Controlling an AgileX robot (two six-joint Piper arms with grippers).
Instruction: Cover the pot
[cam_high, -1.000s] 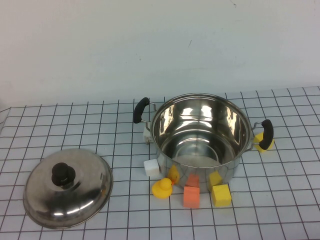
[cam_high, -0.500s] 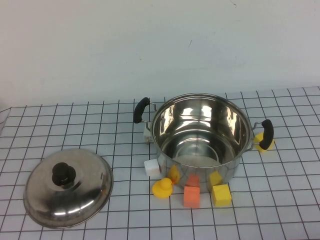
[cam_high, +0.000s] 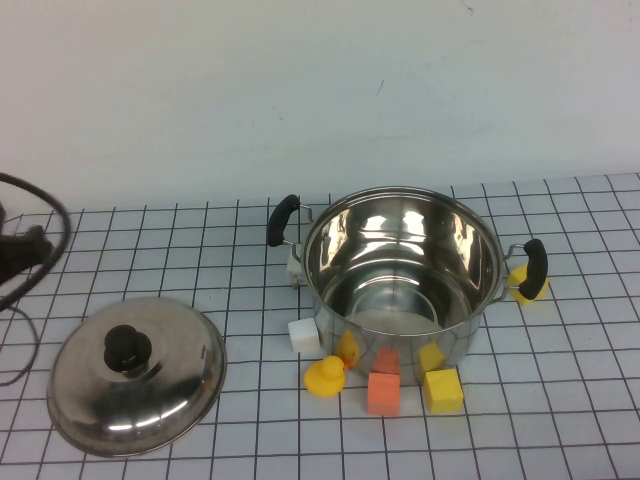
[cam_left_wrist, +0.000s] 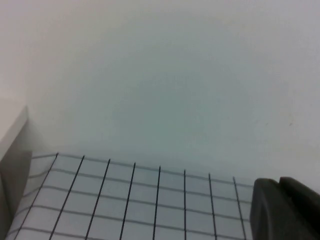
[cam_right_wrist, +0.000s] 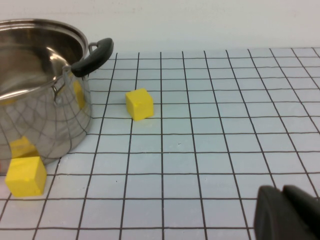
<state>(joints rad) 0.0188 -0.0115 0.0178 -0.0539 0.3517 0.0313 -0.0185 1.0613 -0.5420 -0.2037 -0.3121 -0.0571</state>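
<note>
The pot (cam_high: 400, 235) stands open and empty at the table's middle, with black handles on its left and right. It also shows in the right wrist view (cam_right_wrist: 45, 115). The domed steel lid (cam_high: 160, 395) with a black knob (cam_high: 127, 347) lies on the table at the front left. My left arm (cam_high: 22, 250) shows as a dark blur at the left edge, behind the lid. My left gripper (cam_left_wrist: 279, 187) is shut and empty, facing the wall. My right gripper (cam_right_wrist: 282, 197) is shut and empty, low over the table to the pot's right.
Small toys lie round the pot: a white block (cam_high: 303, 334), a yellow duck (cam_high: 324, 377), an orange block (cam_high: 383, 393), a yellow block (cam_high: 442, 389), and another yellow block (cam_right_wrist: 139, 104) by the right handle. A white wall rises behind the gridded table.
My left arm has come into the high view at the left edge, blurred by motion. The pot, lid and toys have not moved.
</note>
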